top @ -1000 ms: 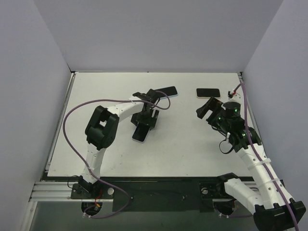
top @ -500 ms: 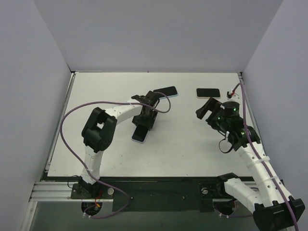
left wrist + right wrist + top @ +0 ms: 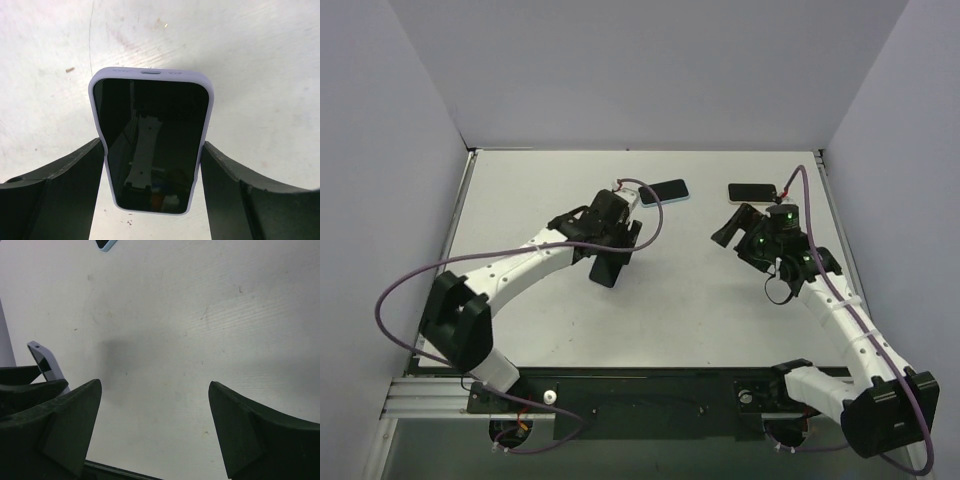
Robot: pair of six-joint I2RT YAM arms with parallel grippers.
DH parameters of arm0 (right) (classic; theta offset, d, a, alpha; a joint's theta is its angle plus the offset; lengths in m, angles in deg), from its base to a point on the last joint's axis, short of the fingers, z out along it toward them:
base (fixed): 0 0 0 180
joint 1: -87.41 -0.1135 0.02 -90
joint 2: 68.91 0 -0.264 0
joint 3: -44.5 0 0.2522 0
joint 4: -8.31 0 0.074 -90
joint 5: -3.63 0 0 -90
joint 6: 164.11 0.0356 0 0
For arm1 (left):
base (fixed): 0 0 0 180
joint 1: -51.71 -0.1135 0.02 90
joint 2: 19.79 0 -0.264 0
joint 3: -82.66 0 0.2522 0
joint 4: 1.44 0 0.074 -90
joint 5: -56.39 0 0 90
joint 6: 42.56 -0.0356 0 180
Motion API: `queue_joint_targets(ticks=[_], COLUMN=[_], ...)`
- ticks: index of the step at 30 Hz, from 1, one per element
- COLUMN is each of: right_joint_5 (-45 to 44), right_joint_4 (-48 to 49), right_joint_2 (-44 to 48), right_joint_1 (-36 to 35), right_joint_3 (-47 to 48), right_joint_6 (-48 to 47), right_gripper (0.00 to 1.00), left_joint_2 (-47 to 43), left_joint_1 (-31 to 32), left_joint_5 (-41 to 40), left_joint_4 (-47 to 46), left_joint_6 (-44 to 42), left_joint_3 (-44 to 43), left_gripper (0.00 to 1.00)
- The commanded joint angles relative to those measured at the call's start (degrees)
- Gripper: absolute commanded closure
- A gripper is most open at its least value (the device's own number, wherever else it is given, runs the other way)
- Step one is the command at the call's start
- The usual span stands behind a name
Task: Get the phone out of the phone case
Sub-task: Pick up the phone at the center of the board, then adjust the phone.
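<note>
1. Left hand is closed on the lavender phone case. One black finger presses on each long side, and both edges show contact in the left wrist view.
2. Phone is seated in the case with its dark screen facing the wrist camera. The port end sticks out past the fingertips.
3. Top view: left hand is at mid-table, left of centre, and covers most of the phone. Only a dark end pokes out toward the near edge.
4. Right wrist view: the case shows as a pale edge that looks tilted, one end higher. It's off the table.
5. Right hand has its jaws wide apart and holds nothing. It sits over bare table, well apart from the left hand and off to its right.
6. Two more phones lie flat near the far edge. The blue-edged phone is just beyond the left hand, and the second phone is just beyond the right hand.
7. Purple cable loops off the left arm.
</note>
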Motion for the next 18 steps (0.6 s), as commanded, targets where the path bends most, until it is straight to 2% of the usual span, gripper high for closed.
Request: queue_joint_targets(ticks=[1,5,12,18], right_joint_5=[8.2,14.0,18.4,22.6], right_joint_4=[6.8,9.9,4.3,1.8], right_joint_2=[-5.2,-9.7,-15.1,-18.1], right_joint_1=[0.0,-2.8,-9.9,-12.8], right_joint_3=[1.8,5.6,15.4,16.8], right_joint_6=[5.5,6.0,0.1,-1.1], right_gripper=[0.18,0.21,0.23,0.33], left_joint_2=[-10.4,-15.6,-20.0,-21.5], left_joint_1=[3.4,7.9,13.7,15.6], left_joint_5=[0.5,1.3,-1.0,-0.8], left_joint_4=[-12.4,-15.7,-17.3,-17.4], left_joint_6=[-3.6,-7.8,-11.3,-12.5], left_joint_3=[3.0,5.8,8.7,8.8], left_gripper=[1.0,1.0,1.0,1.0])
